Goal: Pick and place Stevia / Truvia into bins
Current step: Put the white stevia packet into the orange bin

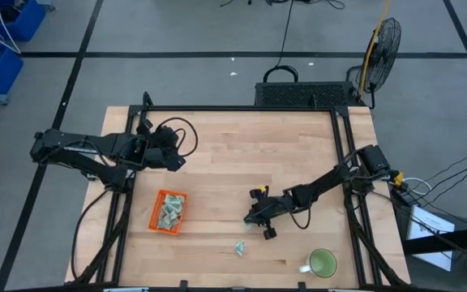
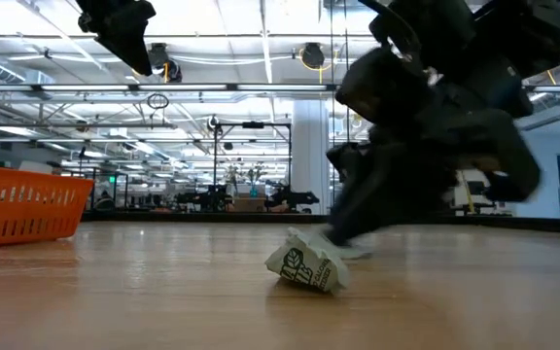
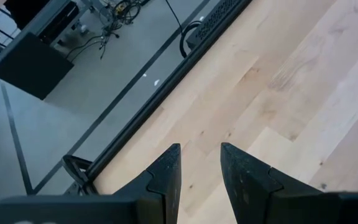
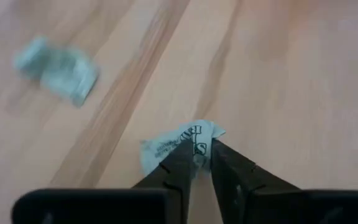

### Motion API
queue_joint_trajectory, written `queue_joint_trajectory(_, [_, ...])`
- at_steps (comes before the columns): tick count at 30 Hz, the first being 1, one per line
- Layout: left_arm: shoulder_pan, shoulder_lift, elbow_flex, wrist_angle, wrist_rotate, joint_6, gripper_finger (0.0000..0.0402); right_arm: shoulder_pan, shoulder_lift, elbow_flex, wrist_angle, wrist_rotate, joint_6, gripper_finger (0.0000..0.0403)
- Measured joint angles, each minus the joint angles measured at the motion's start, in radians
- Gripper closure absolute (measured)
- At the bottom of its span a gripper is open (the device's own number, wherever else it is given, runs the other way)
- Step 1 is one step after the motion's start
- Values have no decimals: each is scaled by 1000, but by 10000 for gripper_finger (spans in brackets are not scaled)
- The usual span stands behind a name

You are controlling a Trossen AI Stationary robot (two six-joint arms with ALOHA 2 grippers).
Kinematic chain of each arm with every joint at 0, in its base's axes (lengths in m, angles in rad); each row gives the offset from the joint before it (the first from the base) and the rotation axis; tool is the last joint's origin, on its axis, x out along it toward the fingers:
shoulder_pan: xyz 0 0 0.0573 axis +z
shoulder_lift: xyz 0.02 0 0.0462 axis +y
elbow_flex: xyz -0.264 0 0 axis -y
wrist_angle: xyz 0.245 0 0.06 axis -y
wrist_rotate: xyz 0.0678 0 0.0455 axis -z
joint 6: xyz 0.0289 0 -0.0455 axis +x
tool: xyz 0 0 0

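My right gripper (image 1: 254, 221) is low over the table's middle right, shut on a pale green and white Stevia packet (image 4: 179, 142). A second, crumpled packet (image 1: 239, 248) lies loose on the wood nearer the front edge; it also shows as the packet (image 2: 306, 264) in the low view and the blurred packet (image 4: 58, 71) at the upper left of the right wrist view. The orange bin (image 1: 169, 211) stands at the left front with several packets in it. My left gripper (image 3: 199, 149) waits open, high over the table's far left. My right gripper pinches the packet's near edge (image 4: 197, 144) between its two fingertips. The fingers come slanting down from the table's right side. The packet sticks out ahead of the fingertips, crumpled, low at the tabletop; whether it is lifted clear I cannot tell.
A green mug (image 1: 323, 264) stands at the front right corner. A black frame rail (image 1: 242, 109) runs along the table's far edge. Bare wood lies between the bin and my right gripper.
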Motion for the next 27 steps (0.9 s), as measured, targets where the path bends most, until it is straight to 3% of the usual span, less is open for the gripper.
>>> queue_joint_trajectory(6, [0, 0, 0, 0, 0, 1, 282, -65, 0, 0, 132, 1, 3, 377])
queue_joint_trajectory(14, [1, 0, 0, 0, -11, 2, 282, -166, 8, 38, 499, -28, -93, 376])
queue_joint_trajectory(19, [18, 0, 0, 1, -51, -9, 282, -197, 117, 261, 481, -215, -131, 362])
queue_joint_trajectory(27, [50, 0, 0, 0, -54, -2, 282, -213, 414, 732, 351, -217, -208, 354])
